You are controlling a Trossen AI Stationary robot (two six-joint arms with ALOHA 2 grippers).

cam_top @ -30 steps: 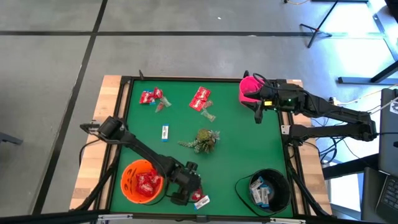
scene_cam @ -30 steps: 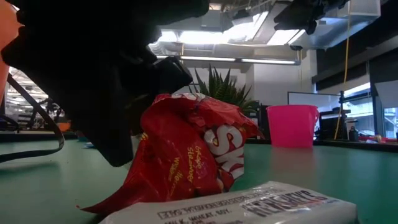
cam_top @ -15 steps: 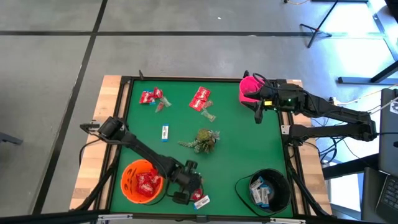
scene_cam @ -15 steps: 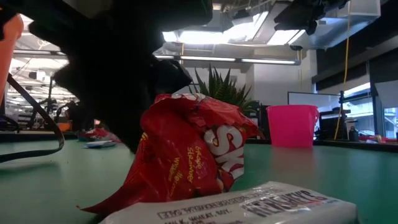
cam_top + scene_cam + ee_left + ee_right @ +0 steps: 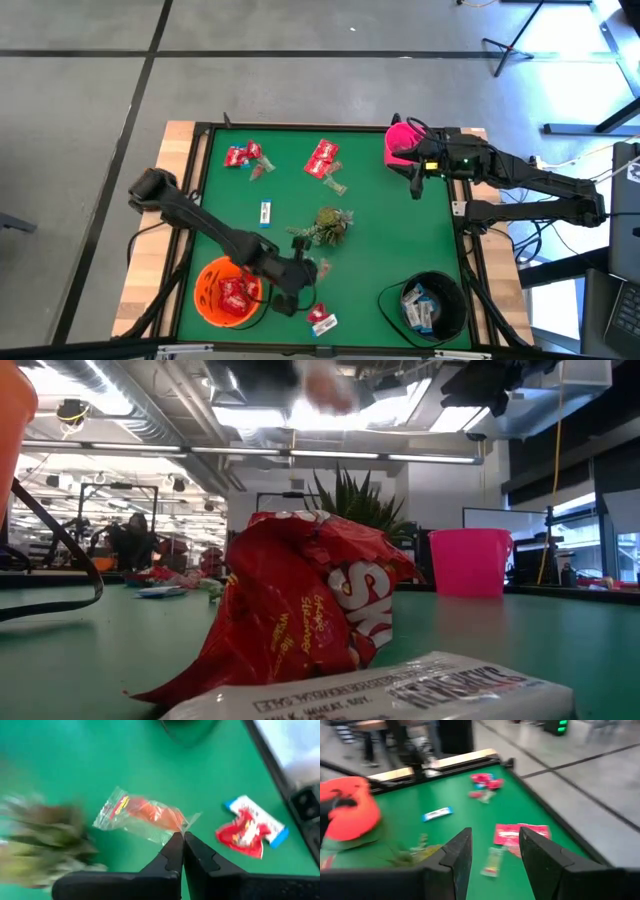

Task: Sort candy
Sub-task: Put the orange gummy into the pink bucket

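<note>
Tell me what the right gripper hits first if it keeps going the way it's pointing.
Probably the clear-wrapped candy lying just ahead of the open right gripper, beside the red packet; depth is hard to judge.

The table (image 5: 400, 240) wears a matt green cloth-like cover inside a dark frame edged with bare pale wood, and on it the red packet (image 5: 300, 615) is crinkled glossy foil while the white bar wrapper (image 5: 400, 690) under it looks like smooth printed film. The clear-wrapped candy (image 5: 145, 815) shows thin transparent cellophane over an orange piece, pinched at its twisted end by the left gripper (image 5: 182, 842), whose fingers look like matt black plastic. The pink bowl (image 5: 470, 560), orange bowl (image 5: 210, 290) and black bowl (image 5: 445, 290) all look like smooth plastic
</note>
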